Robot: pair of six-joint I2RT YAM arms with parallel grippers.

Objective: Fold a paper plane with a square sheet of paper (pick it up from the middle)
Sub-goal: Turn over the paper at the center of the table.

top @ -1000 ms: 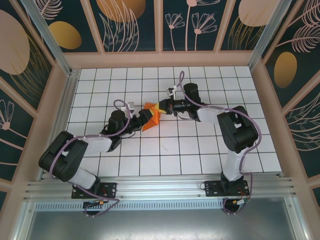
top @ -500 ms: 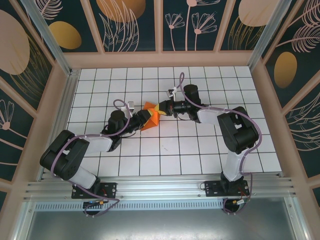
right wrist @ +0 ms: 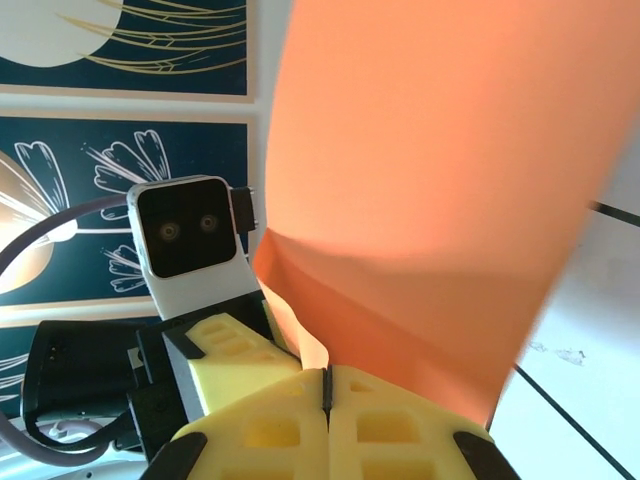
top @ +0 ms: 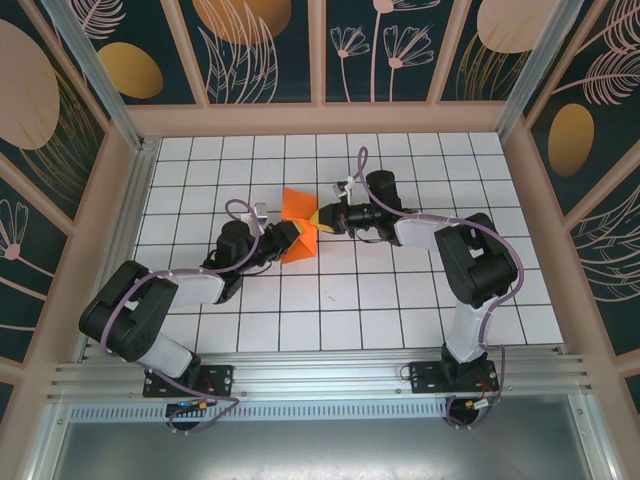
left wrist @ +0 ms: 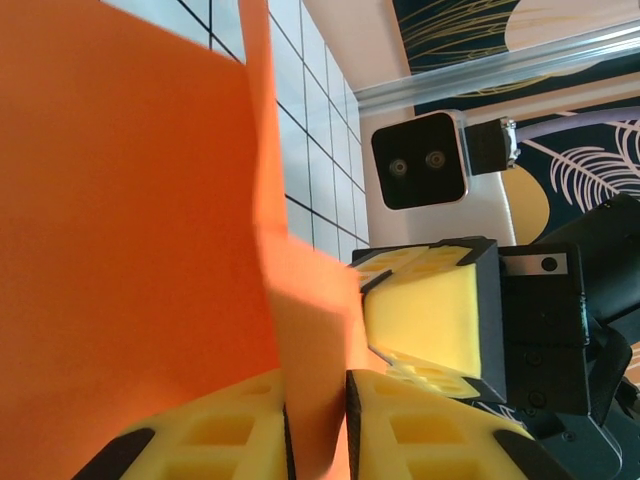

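The square sheet of paper [top: 297, 215], creased and layered, stands up off the bench [top: 380, 300] between my arms. My left gripper [left wrist: 318, 405] is closing on one edge, and my right gripper [right wrist: 327, 385] is pressed together on the opposite edge. It looks light, floppy and easily torn, so I would hold it gently, close to the creases.

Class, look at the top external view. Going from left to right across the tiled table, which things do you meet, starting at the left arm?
Left arm → left gripper → folded orange paper → right gripper → right arm
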